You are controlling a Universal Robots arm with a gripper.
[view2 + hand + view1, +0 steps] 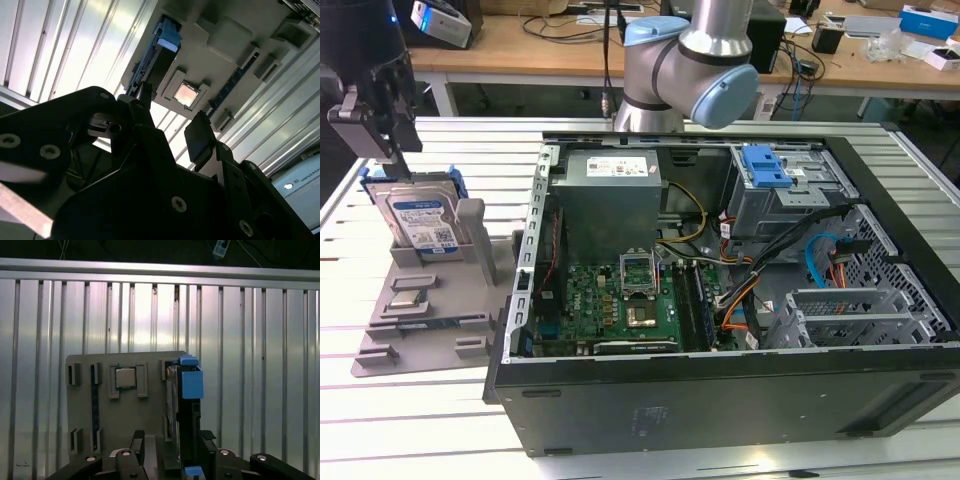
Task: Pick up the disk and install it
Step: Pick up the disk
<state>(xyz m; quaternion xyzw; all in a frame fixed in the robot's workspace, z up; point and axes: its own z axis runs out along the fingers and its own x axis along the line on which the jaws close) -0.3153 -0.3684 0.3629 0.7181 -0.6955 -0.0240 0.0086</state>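
Hovering with gripper [171, 439] spread wide over the disk [420, 215] standing on edge in the grey tray [420, 322], open computer case [720, 400] beyond; best lowered square and centred, pinching the flat faces, not the blue bracket [192, 384].

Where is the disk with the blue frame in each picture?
Exterior view: the disk stands upright in the grey tray, at the exterior view's left.
First wrist view: the disk is edge-on, beside the tray's square chip.
Second wrist view: edge-on, near that chip.
Shared landmark: the square chip.
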